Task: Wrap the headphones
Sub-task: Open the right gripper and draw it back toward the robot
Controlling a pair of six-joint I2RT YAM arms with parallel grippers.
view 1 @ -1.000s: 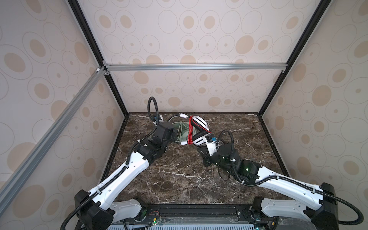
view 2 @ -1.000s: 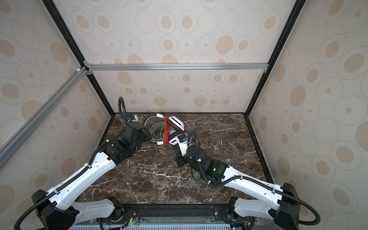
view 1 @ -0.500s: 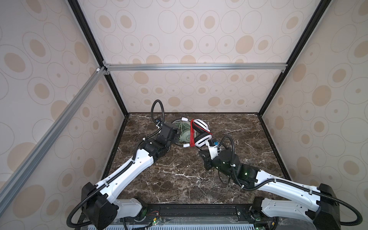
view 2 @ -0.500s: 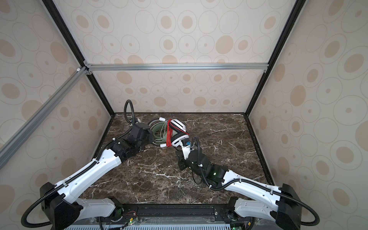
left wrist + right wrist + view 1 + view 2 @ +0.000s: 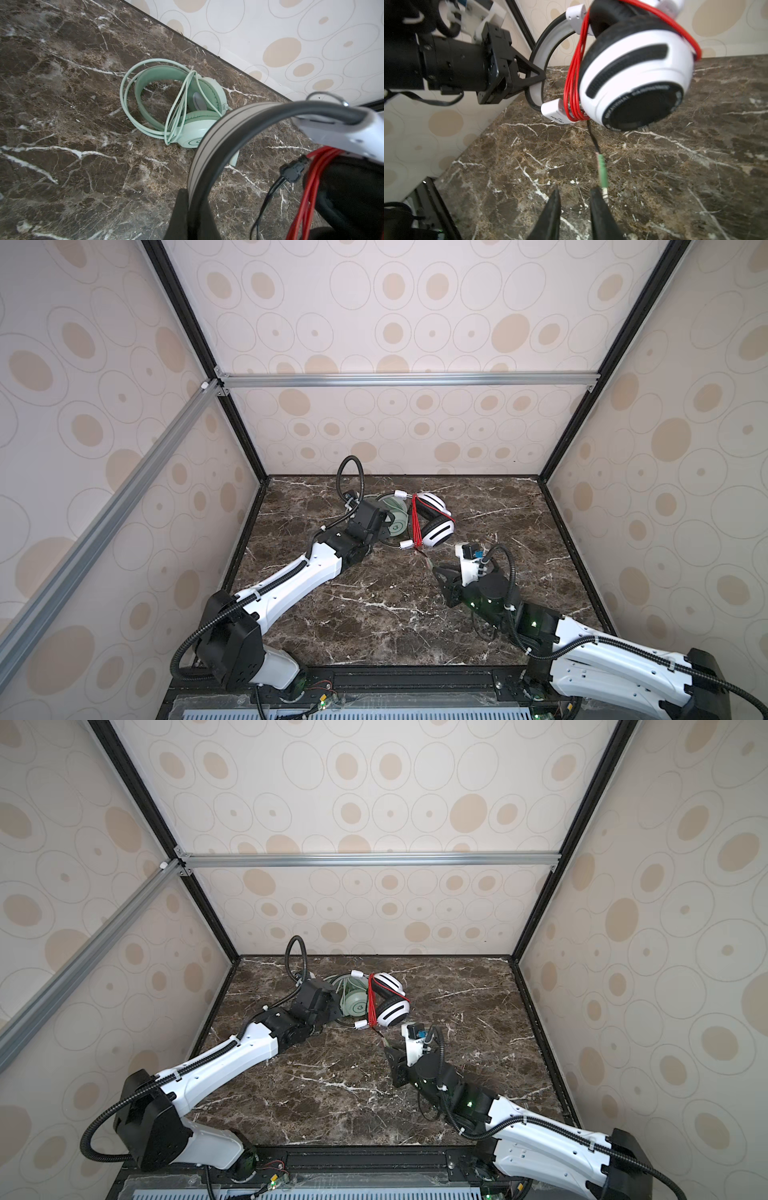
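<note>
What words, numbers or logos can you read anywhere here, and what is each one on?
"3", or a similar single mark, in a ring on the outer cup of the mint-green headphones: too small to be sure.
Grey lettering round the black disc on the white-and-black headphones: blurred, unreadable.
Dark print on their white headband slider: blurred, unreadable.
No other text shows.

Dark brown marble tabletop (image 5: pixel 374 614) with white veins runs under both the left gripper (image 5: pixel 385 526) and the right gripper (image 5: pixel 435 569). Cream walls (image 5: pixel 415 302) with beige ovals rise just past the left gripper and well off to either side. A silver aluminium bar (image 5: pixel 407 379) crosses high above both, between black corner posts (image 5: pixel 245 435).
</note>
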